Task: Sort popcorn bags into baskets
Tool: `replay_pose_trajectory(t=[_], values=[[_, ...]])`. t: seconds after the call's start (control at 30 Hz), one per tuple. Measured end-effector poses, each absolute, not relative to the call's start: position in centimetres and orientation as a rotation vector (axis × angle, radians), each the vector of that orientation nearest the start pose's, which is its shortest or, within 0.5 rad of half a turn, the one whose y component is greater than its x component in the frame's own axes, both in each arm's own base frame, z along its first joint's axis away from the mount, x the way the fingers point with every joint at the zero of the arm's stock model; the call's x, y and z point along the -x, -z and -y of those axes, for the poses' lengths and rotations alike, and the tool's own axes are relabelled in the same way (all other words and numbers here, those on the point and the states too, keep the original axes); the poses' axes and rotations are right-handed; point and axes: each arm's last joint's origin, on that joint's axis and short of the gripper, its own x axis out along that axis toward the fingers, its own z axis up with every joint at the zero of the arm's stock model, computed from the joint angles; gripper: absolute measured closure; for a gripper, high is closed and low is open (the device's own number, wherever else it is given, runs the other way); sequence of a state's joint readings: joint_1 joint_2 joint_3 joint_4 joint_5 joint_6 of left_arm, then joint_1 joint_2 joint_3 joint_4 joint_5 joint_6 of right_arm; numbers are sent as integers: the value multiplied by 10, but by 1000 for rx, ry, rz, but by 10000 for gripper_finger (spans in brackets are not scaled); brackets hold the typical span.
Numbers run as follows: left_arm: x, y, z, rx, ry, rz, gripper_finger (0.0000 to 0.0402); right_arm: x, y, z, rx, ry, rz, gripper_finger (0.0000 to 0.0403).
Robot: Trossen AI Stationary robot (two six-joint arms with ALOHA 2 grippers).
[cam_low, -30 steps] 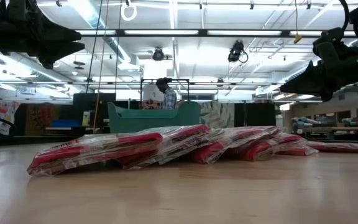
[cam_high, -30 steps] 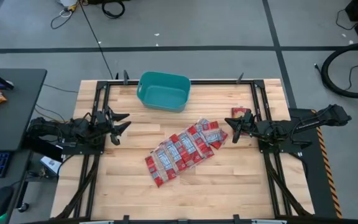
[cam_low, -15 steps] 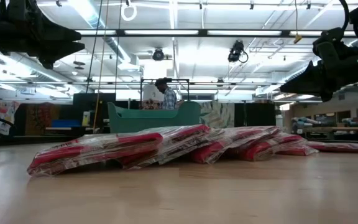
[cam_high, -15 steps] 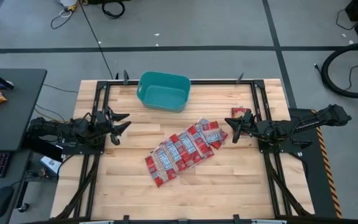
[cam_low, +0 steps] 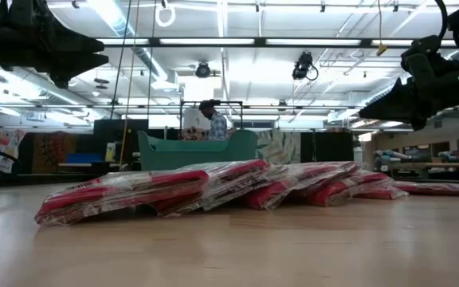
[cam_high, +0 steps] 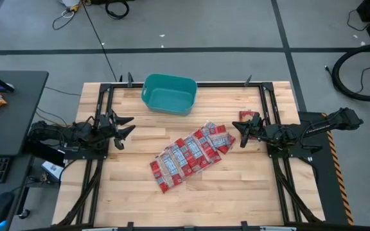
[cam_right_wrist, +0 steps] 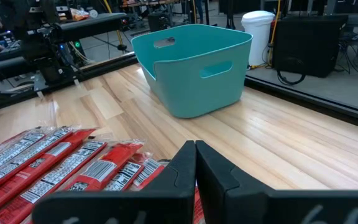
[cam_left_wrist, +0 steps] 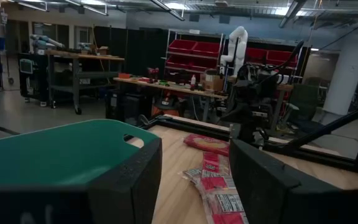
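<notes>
While the flat red popcorn bags (cam_high: 191, 156) lie mid-worktop | teal plastic tub (cam_high: 169, 94) at back edge | left gripper (cam_high: 124, 131) wide, holding nothing | right gripper (cam_high: 237, 134) closed, holding nothing

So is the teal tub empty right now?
Empty as far as visible: the teal tub shows bare teal inside from above; all packets lie on the table.

From table height, the teal tub (cam_low: 198, 149) shows only its upper part; the row of red packets (cam_low: 213, 187) covers its base. Those packets overlap, so most show only a strip of themselves, and their label print is too small to read from above. One separate packet (cam_high: 247, 116) at the right is partly under the right arm. In the left wrist view the tub's near wall (cam_left_wrist: 55, 152) is blurred and cut off at the edge.
</notes>
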State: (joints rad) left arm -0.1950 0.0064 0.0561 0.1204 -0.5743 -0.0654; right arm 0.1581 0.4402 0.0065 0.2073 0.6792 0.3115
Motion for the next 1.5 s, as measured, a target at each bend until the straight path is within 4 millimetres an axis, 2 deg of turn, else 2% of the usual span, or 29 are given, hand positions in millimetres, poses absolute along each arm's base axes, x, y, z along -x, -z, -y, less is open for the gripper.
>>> replay_pose_trajectory(t=[1.03,1.4,1.5], values=[[-90,-193,2,122,-375,170,210,-118,-147,0,-210,546,-127,386],[-90,-193,2,248,-363,197,210,-118,-147,0,-210,546,-127,386],[-89,-196,2,373,-347,251,210,-118,-147,0,-210,546,-127,386]])
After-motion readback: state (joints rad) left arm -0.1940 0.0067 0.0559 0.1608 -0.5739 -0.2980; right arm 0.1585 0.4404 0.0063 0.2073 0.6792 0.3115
